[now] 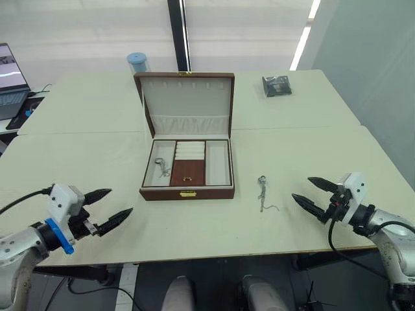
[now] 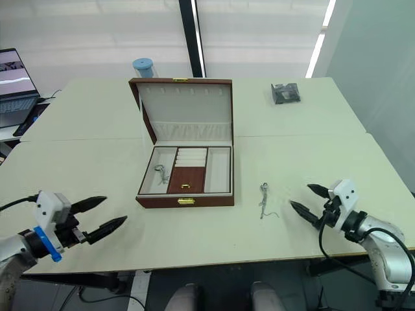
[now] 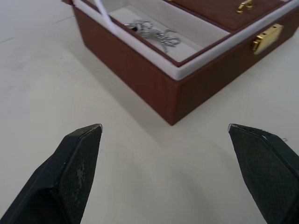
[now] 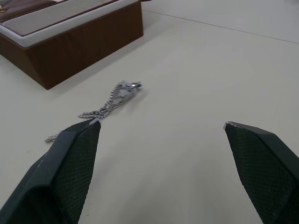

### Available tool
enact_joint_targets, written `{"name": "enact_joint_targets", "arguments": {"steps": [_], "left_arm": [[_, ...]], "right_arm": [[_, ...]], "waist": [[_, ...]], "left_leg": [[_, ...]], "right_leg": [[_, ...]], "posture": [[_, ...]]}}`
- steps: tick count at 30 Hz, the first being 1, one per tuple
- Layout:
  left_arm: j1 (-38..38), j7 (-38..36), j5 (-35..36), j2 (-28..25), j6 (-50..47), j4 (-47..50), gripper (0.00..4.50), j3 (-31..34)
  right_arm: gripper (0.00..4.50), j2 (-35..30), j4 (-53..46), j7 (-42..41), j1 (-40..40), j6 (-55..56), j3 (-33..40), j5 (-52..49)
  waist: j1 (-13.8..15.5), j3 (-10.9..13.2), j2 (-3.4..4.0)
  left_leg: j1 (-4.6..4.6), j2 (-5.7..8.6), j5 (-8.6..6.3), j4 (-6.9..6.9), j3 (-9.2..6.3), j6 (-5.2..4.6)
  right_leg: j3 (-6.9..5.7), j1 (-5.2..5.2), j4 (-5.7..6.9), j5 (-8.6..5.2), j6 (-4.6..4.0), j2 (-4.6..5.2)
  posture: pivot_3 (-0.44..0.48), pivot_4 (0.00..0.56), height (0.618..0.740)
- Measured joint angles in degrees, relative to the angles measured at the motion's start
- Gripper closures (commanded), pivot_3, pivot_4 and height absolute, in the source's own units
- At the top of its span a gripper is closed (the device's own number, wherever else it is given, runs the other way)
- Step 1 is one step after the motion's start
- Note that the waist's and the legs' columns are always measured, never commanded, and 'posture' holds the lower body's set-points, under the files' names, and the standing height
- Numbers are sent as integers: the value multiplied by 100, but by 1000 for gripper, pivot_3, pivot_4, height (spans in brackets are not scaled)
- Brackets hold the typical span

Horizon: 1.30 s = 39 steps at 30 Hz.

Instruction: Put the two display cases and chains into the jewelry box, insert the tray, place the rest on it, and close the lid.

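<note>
Jewelry box (image 1: 187, 170) sits near the middle of the table (image 1: 311, 149), lid (image 1: 186, 103) standing open toward the far edge. The tray (image 1: 188, 163) looks already seated in it: ring-roll strip, brown centre panel with gold pull, cream side sections. One chain (image 1: 160, 166) lies in the tray's left section; a second chain (image 1: 262, 192) lies on the bare table just right of the box, closer to the near edge. A dark packet (image 1: 277, 85) rests near the far right corner, a blue-capped container (image 1: 137, 63) stands behind the lid, and a laptop (image 1: 11, 81) sits at the far left. Judged step: placing the remaining items on the tray. Next move likely calls for the right gripper (image 1: 314, 195) to descend on the loose chain and pinch it cleanly off the flat surface. Right gripper hovers low by the near edge, fingers spread wide, aimed at that chain, empty. Left gripper (image 1: 109, 207) hovers near the box's front left corner, fingers likewise spread, holding nothing.
</note>
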State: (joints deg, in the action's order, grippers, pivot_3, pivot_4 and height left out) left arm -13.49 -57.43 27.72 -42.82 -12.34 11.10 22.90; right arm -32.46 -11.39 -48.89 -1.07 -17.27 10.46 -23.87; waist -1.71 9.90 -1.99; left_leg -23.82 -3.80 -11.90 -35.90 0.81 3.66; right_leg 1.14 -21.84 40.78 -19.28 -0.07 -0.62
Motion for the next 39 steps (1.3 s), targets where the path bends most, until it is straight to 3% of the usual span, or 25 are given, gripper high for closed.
{"name": "enact_joint_targets", "arguments": {"steps": [15,28,31,35,39], "left_arm": [[183,-435,-192,40,205,1118,0,-1406],[134,-297,-173,65,232,1304,0,-1679],[128,-270,-163,66,229,1304,0,-1679],[135,-187,-139,128,200,1304,0,-1679],[134,-183,-138,147,170,1304,0,-1694]], "right_arm": [[29,855,-920,1679,-44,-738,-1679,1180],[29,883,-972,2280,210,-1377,-1957,1690],[574,901,-975,2307,214,-1507,-1929,1671],[1893,892,-935,2314,190,-1579,-1791,1602],[2733,893,-897,2296,155,-1574,-1750,1591]], "waist": [[-2,-1,0],[2,-20,-17],[2,-30,-24],[4,-38,-30],[4,-40,-31]], "left_leg": [[1,6,0,-2,-14,0],[8,7,0,-5,-21,-1],[9,7,0,-6,-22,-1],[9,8,0,-6,-23,-1],[20,8,-1,-6,-25,-1]], "right_leg": [[1,1,0,0,0,-5],[-4,12,0,0,1,-6],[-7,15,-1,0,0,-6],[-11,19,-5,-1,1,-5],[-12,32,-8,-1,1,-5]], "posture": [[0,150,740],[0,150,740],[0,150,740],[0,150,740],[0,150,740]]}}
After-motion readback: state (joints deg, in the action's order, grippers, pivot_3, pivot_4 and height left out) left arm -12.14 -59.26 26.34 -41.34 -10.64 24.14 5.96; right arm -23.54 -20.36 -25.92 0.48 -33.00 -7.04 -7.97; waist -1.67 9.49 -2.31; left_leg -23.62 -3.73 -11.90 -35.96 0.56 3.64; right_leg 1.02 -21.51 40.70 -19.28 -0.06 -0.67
